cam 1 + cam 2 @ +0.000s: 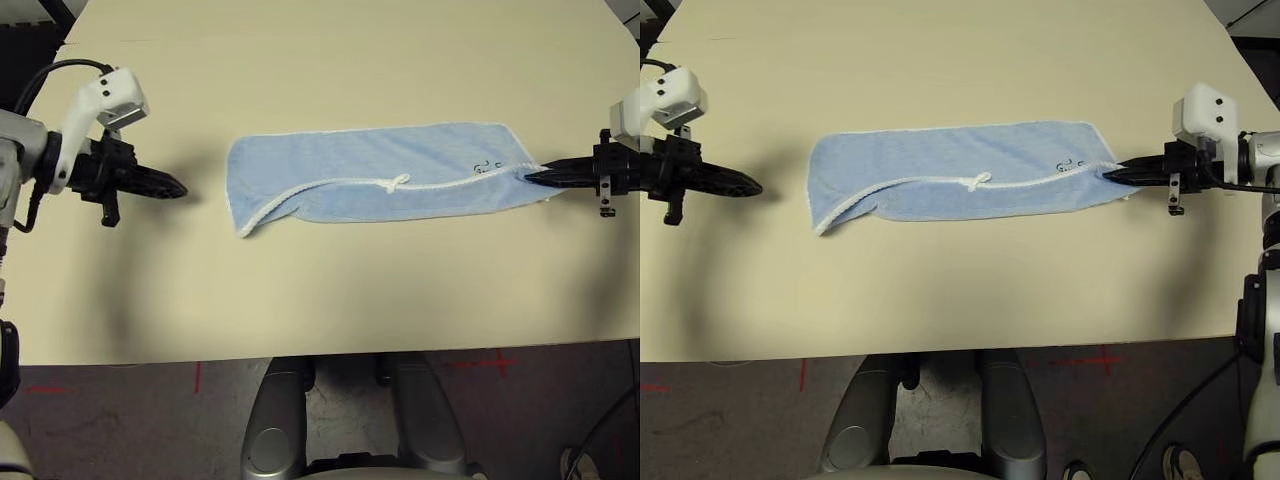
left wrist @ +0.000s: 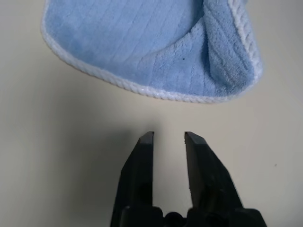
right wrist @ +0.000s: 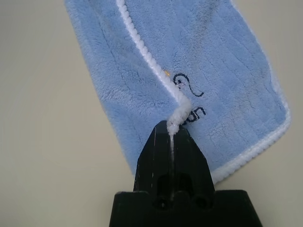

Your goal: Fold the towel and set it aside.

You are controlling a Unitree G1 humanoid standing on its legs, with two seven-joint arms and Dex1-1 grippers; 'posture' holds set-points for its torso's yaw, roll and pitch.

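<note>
Towel lies folded lengthwise at the middle of the counter, its white edging running along the top layer. At the right of the frame, the right pincer is clamped on that edging at the towel's end. At the left, the left pincer sits parted and empty, just short of the other end. A crosswise fold looks next, needing the left pincer to grip its end.

Folded towel lengthwise on table, right gripper pinching its right end, left gripper apart at left.
</note>
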